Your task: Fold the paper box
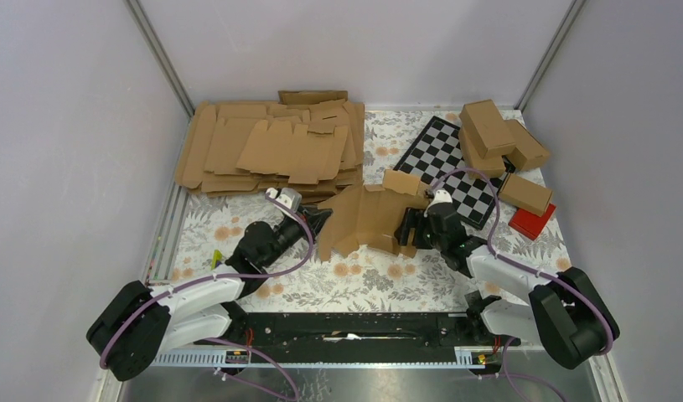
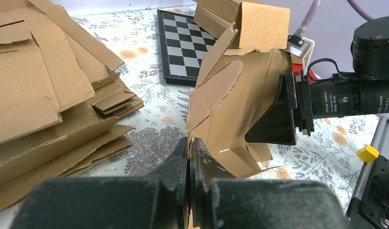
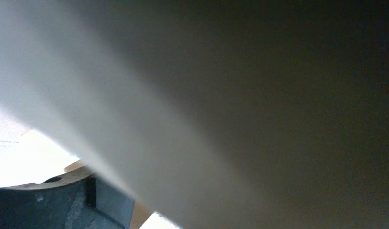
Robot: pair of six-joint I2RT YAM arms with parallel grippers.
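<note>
Just ahead of your arms, the half-folded paper box [image 1: 367, 219] stands on the floral table [image 1: 363, 280]. Your left gripper [image 2: 188, 145] is closed, tips at its left edge. Your right gripper [image 1: 411, 228] meets its right side; it is open.

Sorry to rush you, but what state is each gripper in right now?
Left gripper: closed, at the plain brown cardboard box blank; grip unclear.
Right gripper: open, at the box's right side.
</note>
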